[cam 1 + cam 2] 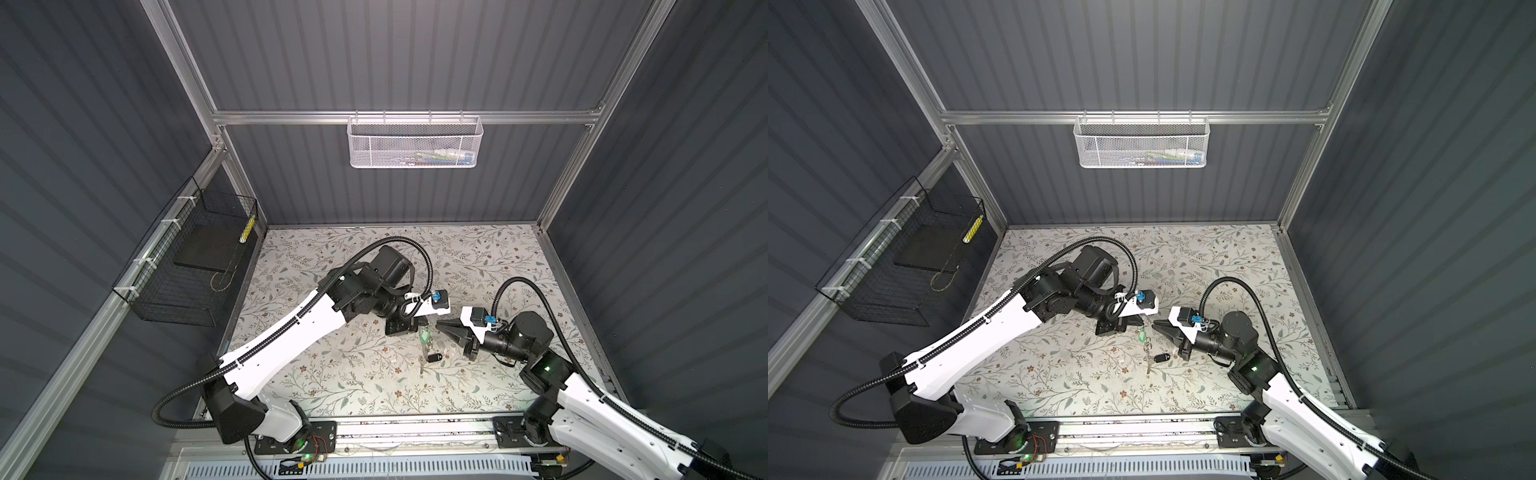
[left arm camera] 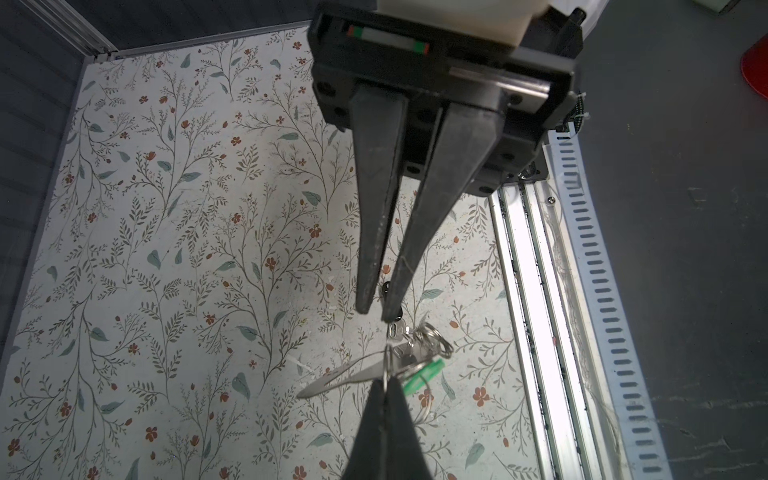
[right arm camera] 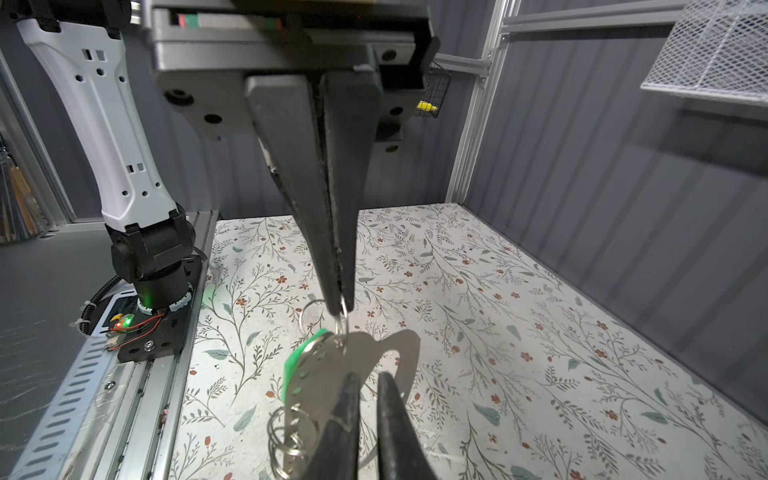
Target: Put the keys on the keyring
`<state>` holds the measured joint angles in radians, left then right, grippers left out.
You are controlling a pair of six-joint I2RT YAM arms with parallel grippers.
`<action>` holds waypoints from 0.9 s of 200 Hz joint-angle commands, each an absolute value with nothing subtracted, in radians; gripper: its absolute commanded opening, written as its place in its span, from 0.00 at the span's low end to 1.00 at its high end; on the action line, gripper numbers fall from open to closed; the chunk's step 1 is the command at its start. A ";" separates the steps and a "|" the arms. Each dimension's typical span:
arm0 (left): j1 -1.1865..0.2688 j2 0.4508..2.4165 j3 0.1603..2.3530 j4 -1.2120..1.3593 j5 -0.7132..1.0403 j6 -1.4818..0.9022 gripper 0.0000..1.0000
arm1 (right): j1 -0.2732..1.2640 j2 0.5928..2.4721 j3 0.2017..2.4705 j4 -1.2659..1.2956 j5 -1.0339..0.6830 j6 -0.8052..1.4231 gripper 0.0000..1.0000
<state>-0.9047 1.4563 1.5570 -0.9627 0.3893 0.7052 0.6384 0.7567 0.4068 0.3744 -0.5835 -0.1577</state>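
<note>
Bench [image 1: 332, 386]: floral-print sheet beneath your two arms, with an aluminium rail along the near edge.
Room: grey ribbed walls; white mesh basket [image 1: 413, 143] on the back rail, black wire basket [image 1: 187, 266] on your left wall.
Keyring [image 3: 328, 365]: hangs clear of the bench between both end effectors, its long axis running down from the pinched ring, tilted, with the slot arch uppermost.
Left end effector [image 3: 338, 307]: clenched on one small ring of the plate.
Right end effector [image 3: 368, 376]: released, fingers slightly apart in front of the plate.
Green-tagged key [image 3: 297, 370]: hangs beside the plate.
Black-tagged key [image 1: 435, 356]: lies on the bench below.
</note>
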 commanded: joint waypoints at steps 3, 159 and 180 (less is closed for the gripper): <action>-0.908 1.468 1.601 -1.009 0.409 0.738 0.00 | 0.645 0.770 0.436 0.422 -0.616 -0.129 0.12; -0.913 1.484 1.614 -1.020 0.469 0.772 0.00 | 0.661 0.871 0.435 0.530 -0.629 -0.062 0.10; -0.912 1.483 1.610 -1.020 0.462 0.774 0.04 | 0.660 0.870 0.430 0.549 -0.635 -0.056 0.03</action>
